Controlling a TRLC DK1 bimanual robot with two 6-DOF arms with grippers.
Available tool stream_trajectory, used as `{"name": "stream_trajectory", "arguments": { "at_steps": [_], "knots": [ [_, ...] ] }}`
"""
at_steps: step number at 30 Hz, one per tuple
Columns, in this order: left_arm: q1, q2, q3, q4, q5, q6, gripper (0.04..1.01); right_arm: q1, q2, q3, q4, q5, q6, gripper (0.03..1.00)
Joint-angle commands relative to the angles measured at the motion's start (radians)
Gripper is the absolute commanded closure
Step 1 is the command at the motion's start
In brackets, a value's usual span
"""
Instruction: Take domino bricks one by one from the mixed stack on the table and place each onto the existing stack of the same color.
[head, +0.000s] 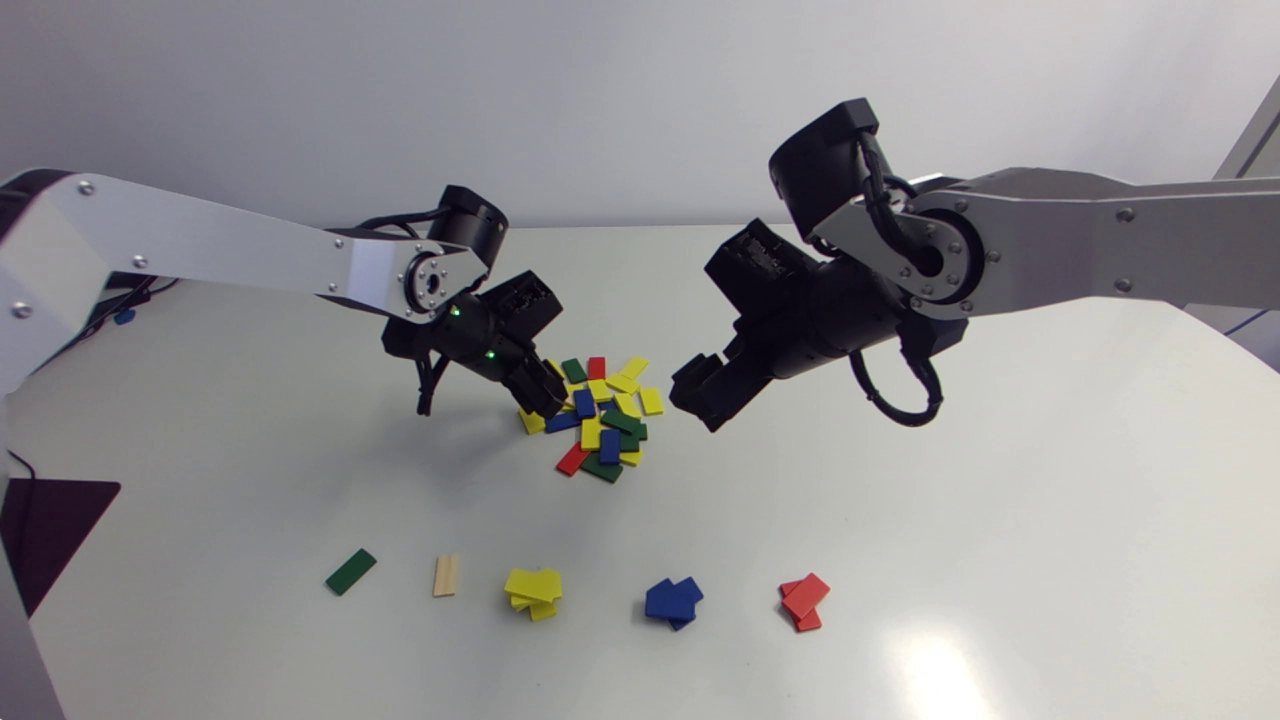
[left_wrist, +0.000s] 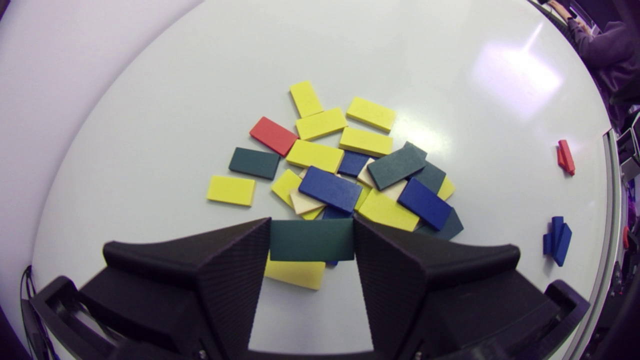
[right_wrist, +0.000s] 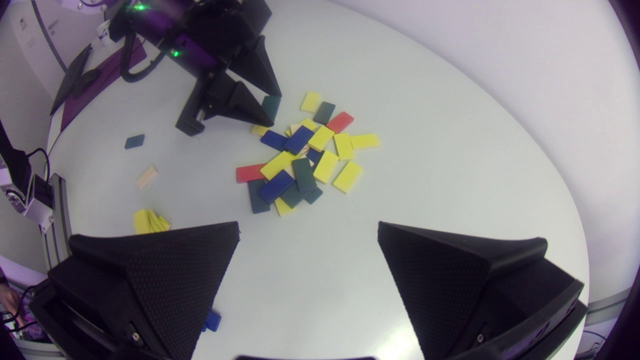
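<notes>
Here the left gripper (left_wrist: 312, 223) is closed on a dark green domino brick (left_wrist: 311, 242), a flat matte rectangle pinched at its two short ends. The brick sits over a yellow brick (left_wrist: 295, 274) at the edge of the mixed pile (left_wrist: 345, 170) of yellow, blue, green, red and pale pieces. The right gripper (right_wrist: 308, 227) hangs beside the pile, fingers spread wide and empty.

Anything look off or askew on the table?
Sorted stacks are sloppy: the yellow stack, blue stack and red stack each show bricks fanned askew, not squared up. No damage visible.
</notes>
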Motion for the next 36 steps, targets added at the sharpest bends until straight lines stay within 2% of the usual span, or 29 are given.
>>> {"name": "stream_trajectory", "arguments": {
  "at_steps": [1, 8, 14, 22, 28, 36],
  "knots": [
    [0.016, -0.074, -0.067, -0.020, 0.001, -0.004, 0.726, 0.002, -0.011, -0.030, 0.005, -0.007, -0.011, 0.062],
    [0.079, -0.255, -0.266, -0.020, 0.001, 0.045, 0.726, 0.005, -0.029, -0.046, 0.006, -0.007, -0.013, 0.062],
    [0.137, -0.422, -0.467, -0.017, 0.004, 0.169, 0.726, 0.012, -0.042, -0.059, 0.010, -0.007, -0.011, 0.062],
    [0.215, -0.646, -0.703, -0.029, 0.076, 0.353, 0.726, 0.019, -0.066, -0.085, 0.017, -0.007, -0.010, 0.062],
    [0.281, -0.675, -0.783, -0.046, 0.102, 0.433, 0.726, 0.020, -0.083, -0.103, 0.022, -0.007, -0.008, 0.062],
    [0.336, -0.622, -0.823, -0.015, 0.110, 0.454, 0.728, 0.025, -0.095, -0.108, 0.022, -0.007, -0.005, 0.062]
  ]
}}
